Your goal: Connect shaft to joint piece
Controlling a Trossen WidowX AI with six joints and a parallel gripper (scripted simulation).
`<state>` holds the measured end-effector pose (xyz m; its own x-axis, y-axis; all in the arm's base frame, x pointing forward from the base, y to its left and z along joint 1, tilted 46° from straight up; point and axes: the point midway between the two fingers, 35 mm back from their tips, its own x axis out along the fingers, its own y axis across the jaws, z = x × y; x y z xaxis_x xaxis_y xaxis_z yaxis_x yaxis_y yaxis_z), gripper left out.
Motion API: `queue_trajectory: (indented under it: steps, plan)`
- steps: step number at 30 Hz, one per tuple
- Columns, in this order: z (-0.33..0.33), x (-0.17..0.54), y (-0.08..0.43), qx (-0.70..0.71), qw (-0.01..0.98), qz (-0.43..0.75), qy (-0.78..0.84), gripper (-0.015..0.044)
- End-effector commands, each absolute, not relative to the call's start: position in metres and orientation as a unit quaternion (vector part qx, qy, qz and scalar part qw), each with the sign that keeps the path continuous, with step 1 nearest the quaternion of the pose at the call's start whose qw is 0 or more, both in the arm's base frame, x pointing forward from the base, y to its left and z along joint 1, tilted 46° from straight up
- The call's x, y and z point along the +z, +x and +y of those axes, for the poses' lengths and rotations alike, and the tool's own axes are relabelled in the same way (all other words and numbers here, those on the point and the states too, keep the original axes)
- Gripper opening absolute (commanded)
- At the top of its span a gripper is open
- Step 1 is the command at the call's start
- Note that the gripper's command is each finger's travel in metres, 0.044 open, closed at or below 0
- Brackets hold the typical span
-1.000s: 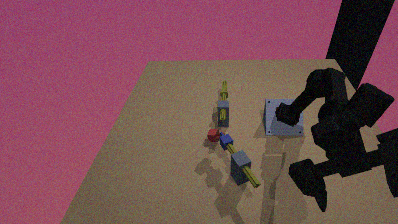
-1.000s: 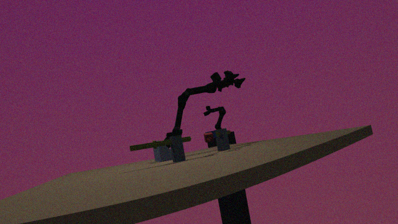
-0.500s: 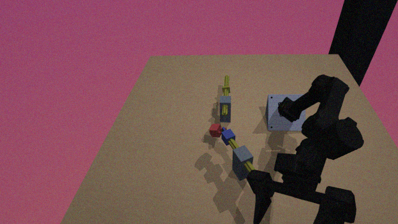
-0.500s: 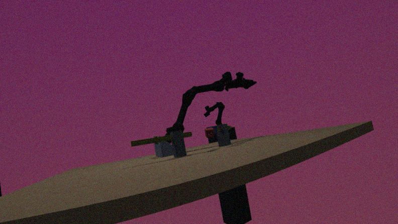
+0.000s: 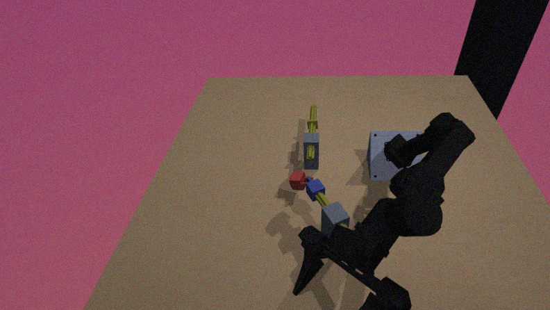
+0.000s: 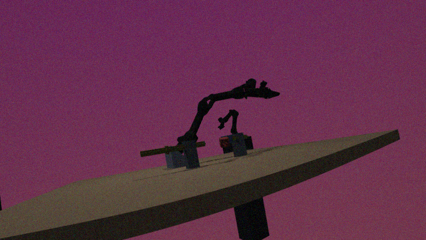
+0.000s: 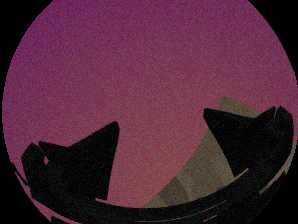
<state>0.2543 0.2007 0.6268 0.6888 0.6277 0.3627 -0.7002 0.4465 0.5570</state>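
A yellow shaft (image 5: 322,199) runs through a grey block (image 5: 335,211) (image 6: 239,146) and ends in a blue fork (image 5: 315,187). The hinged red joint piece (image 5: 297,181) (image 6: 224,142) juts off the fork to the left in the top view; its opening cannot be made out. The second yellow shaft (image 5: 313,111) (image 6: 153,152) sits in another grey block (image 5: 310,137) (image 6: 191,155), its near end apart from the red piece. My gripper (image 6: 275,94) (image 7: 162,119) is open and empty, high above the table. In the top view it covers part of the first block; one fingertip is outside the frame.
The arm's grey base plate (image 5: 378,153) stands right of the blocks. The arm reaches over the right side of the tan table (image 5: 185,192) (image 6: 119,193). A smaller dark arm shape (image 6: 234,119) shows behind in the exterior view. A square collar (image 5: 312,124) sits on the second shaft.
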Motion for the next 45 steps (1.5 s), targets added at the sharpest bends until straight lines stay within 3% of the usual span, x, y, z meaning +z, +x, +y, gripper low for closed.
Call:
queue_trajectory:
  steps: [1,24,34,45]
  plan:
    - [0.204,0.597,0.284,0.367,0.876,-0.013,0.311,0.044]
    - [0.128,0.397,0.421,0.242,0.922,0.268,0.141,0.044]
    - [0.067,0.307,0.433,0.215,0.875,0.411,0.142,0.044]
    - [-0.001,0.23,0.414,0.21,0.79,0.537,0.21,0.044]
